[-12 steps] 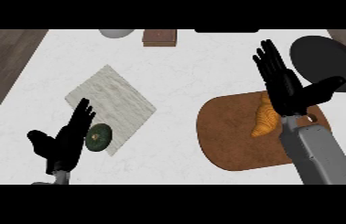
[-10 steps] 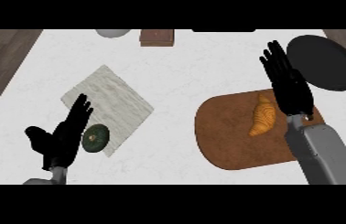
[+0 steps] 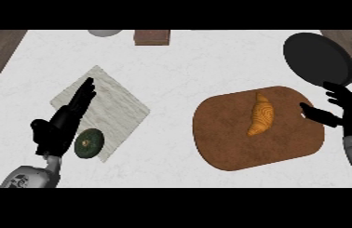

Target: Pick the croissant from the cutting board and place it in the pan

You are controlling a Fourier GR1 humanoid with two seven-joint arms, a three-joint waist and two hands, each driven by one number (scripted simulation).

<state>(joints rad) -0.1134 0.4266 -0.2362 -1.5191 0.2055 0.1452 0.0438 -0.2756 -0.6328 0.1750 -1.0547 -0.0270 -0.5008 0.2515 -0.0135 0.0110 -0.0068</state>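
The croissant (image 3: 260, 114) lies untouched on the brown cutting board (image 3: 227, 143), a little above the board's middle, its length running from about twelve o'clock down to seven; no finger meets it. The pan (image 3: 316, 58), dark and round, sits on the counter (image 3: 192, 69) at roughly one o'clock from the board, just beyond the board's upper right edge and partly cut by the view's right side. The right hand (image 3: 328, 110) shows at three o'clock of the croissant, over the board's right rim, near the pastry but apart from it; its thumb points towards the croissant while the fingers spread upward towards the pan, so the hand is unclenched and carries nothing. The left hand (image 3: 65, 124) rests well apart at nine o'clock, fingers straight and pointing to one o'clock, lying over a pale marbled square slab (image 3: 113, 106); a small dark green round thing (image 3: 89, 144) sits just beside its palm on the slab's lower corner. At about ten o'clock along the far edge stand a brown block (image 3: 152, 37) and a grey bowl (image 3: 104, 32), the latter only partly seen.
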